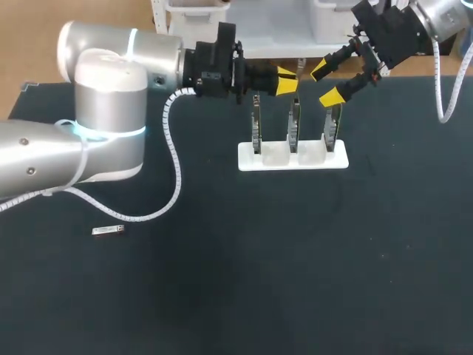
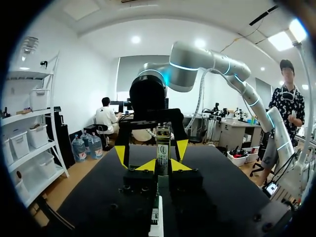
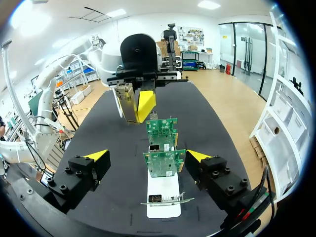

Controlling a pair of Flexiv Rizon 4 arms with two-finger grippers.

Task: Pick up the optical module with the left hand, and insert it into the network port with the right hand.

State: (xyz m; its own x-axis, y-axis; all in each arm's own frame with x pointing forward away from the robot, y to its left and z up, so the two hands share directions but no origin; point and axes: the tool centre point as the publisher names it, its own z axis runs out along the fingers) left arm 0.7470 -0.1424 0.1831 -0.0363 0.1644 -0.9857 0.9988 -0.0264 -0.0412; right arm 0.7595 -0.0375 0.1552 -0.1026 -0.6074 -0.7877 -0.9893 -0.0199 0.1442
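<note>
Optical module [image 2: 163,145] sits upright, clamped in the left gripper [image 1: 287,80] at top centre of the head view, so bring your spread-open right gripper [image 1: 331,83] squarely onto its free end before releasing, clear of the card stand [image 1: 292,159] just below.

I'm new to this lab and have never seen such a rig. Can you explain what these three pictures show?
Two robot arms work at a black table. One picture looks down from overhead; the other two come from a camera on each wrist. The left gripper and the right gripper face each other across a white stand holding three upright circuit boards. The right gripper is open and holds nothing. A silver optical module lies on the table, apart from the stand, untouched. The left gripper holds a small module upright.
</note>
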